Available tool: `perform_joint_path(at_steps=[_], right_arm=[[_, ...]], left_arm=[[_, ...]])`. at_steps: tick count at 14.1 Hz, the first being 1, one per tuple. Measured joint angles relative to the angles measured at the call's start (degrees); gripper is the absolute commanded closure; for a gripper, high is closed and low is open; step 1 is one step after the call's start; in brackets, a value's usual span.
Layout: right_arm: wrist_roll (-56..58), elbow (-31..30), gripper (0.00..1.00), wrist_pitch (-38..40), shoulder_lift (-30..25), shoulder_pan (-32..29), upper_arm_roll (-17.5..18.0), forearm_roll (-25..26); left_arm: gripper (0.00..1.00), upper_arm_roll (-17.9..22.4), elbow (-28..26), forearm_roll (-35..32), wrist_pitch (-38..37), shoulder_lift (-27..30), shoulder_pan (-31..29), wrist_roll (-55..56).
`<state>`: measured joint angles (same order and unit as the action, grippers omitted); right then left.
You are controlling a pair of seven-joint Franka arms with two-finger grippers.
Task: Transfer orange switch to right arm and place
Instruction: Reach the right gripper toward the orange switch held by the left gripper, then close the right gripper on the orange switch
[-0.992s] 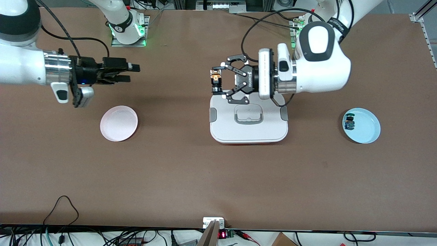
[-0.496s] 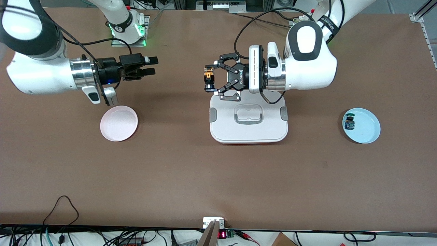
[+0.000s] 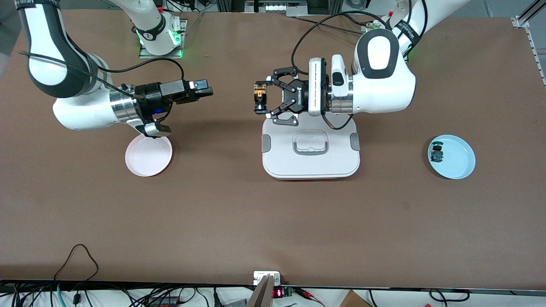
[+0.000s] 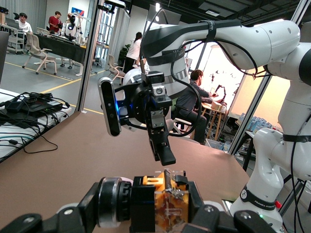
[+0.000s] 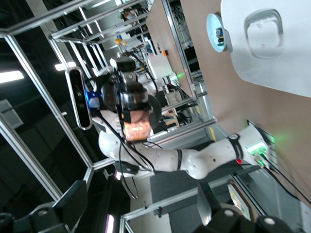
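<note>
The left gripper [image 3: 261, 99] was clamped shut on the switch [image 3: 259, 96], holding it in the air over bare table just off the white case [image 3: 311, 164], at the case's 11 o'clock corner in the front view. The switch's orange part [image 4: 163, 183] showed between the fingers [image 4: 112, 201] in the left wrist view. The right gripper [image 3: 206, 92] hung at the switch's 9 o'clock, well apart from it, jaws spread wide and holding nothing, pointing toward it. A pink plate [image 3: 148, 154] lay under the right wrist. A blue plate [image 3: 458, 164], toward the left arm's end, carried another small switch [image 3: 436, 153].
</note>
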<state>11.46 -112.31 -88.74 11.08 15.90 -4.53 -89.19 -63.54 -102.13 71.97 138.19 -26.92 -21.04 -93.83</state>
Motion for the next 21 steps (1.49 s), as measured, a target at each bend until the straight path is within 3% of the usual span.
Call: perform_joint_path(at_steps=[8, 21], right_arm=[[0.05, 0.01, 0.0, -12.56, 1.02, 9.24, 0.05, -11.43], [0.03, -0.01, 0.05, -15.75, 1.91, 13.63, 0.02, -14.76]], left_arm=[[1.0, -0.01, 0.0, 0.72, 0.0, 0.0, 0.01, -0.07], [1.0, -0.01, 0.0, 0.74, 0.0, 0.0, 0.02, -0.09]])
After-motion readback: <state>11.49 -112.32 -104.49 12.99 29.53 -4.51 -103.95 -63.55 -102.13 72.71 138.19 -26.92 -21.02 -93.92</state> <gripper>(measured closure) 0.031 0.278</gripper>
